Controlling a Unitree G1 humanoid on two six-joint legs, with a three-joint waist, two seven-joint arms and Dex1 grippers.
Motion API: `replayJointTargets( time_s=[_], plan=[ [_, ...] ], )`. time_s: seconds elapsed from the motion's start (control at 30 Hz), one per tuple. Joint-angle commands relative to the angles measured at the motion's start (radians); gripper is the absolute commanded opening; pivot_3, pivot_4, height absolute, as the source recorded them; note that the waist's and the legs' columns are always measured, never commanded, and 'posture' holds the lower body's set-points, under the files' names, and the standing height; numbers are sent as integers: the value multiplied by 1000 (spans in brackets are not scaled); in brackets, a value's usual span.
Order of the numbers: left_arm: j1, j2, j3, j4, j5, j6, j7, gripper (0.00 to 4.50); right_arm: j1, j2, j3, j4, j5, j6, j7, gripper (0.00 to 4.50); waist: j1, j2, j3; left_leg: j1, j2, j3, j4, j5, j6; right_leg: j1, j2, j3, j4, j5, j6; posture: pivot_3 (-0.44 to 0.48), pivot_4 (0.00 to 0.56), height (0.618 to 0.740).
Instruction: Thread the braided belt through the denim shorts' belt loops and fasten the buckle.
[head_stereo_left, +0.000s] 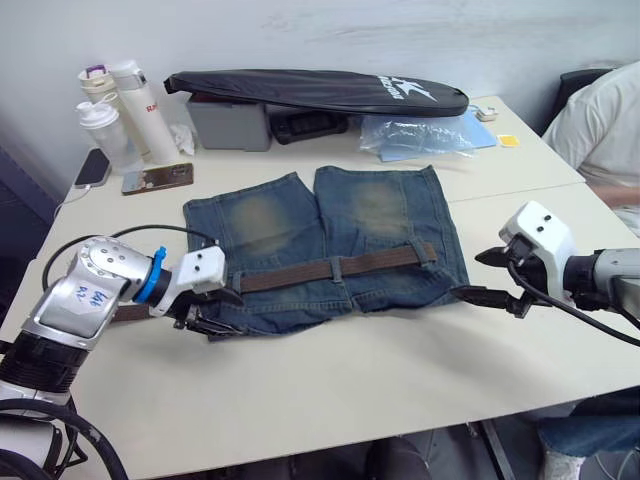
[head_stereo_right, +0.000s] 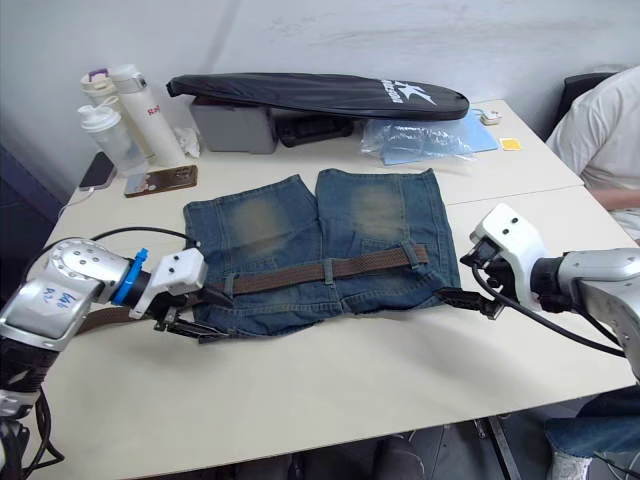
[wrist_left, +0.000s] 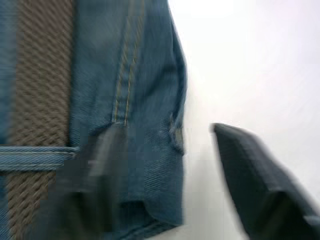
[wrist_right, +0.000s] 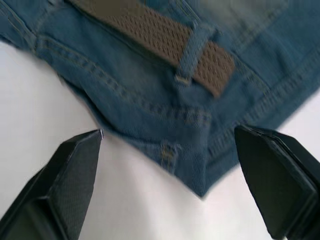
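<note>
The denim shorts (head_stereo_left: 330, 235) lie flat on the table with the waistband toward me. The braided belt (head_stereo_left: 300, 276) runs along the waist under belt loops (head_stereo_left: 338, 268) (head_stereo_left: 412, 250), and its tip (wrist_right: 220, 70) ends just past the right loop. Its left part (head_stereo_right: 95, 320) passes under my left arm. The buckle is hidden. My left gripper (head_stereo_left: 222, 312) is open at the waistband's left corner, one finger (wrist_left: 100, 170) over the denim, the other (wrist_left: 260, 180) over the table. My right gripper (head_stereo_left: 485, 277) stands wide open just off the shorts' right corner (wrist_right: 200, 175).
A long black zipped bag (head_stereo_left: 320, 90), a grey box (head_stereo_left: 230, 125) and a plastic bag (head_stereo_left: 420, 135) line the back. Bottles (head_stereo_left: 140, 110) and two phones (head_stereo_left: 157, 178) (head_stereo_left: 92, 167) sit at back left. A person (head_stereo_left: 600, 120) sits at the right. Bare table (head_stereo_left: 330, 370) lies toward me.
</note>
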Motion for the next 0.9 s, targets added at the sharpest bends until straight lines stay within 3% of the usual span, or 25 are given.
replayJointTargets(
  time_s=[0.03,0.23,0.37,0.6,0.87,0.9],
  plan=[
    [-37,32,148,16,-106,154,33,4442,-87,54,17,73,2,-21,5,4500,-2,0,0,0,0,0,0,0,0,0,0,0,0,0,0,0,150,622],
    [-106,-12,154,219,-57,261,195,4442,-270,233,116,353,-104,-56,-76,4500,-6,0,0,1,-1,0,1,0,0,0,-1,0,3,0,0,0,150,622],
    [-213,-123,187,315,-136,518,290,4442,-373,348,111,562,-124,-84,-78,4500,-3,2,-2,-4,-1,2,3,0,0,-8,-2,0,14,1,-1,0,150,622],
    [-269,-253,149,421,-138,657,405,4442,-451,441,140,846,-172,-153,13,4500,-12,3,-5,-6,0,1,18,0,0,-9,-4,0,33,1,-1,0,150,622],
    [-233,-208,42,411,-144,671,345,4442,-454,465,188,962,-234,-197,136,4500,-32,3,-12,-16,-1,1,23,3,2,-19,-5,2,36,1,-2,0,150,622],
    [-223,-197,27,402,-147,672,331,4483,-454,470,187,975,-238,-202,143,4240,-33,3,-13,-16,-1,1,26,4,3,-19,-5,2,37,1,-2,0,150,622]
  ],
)
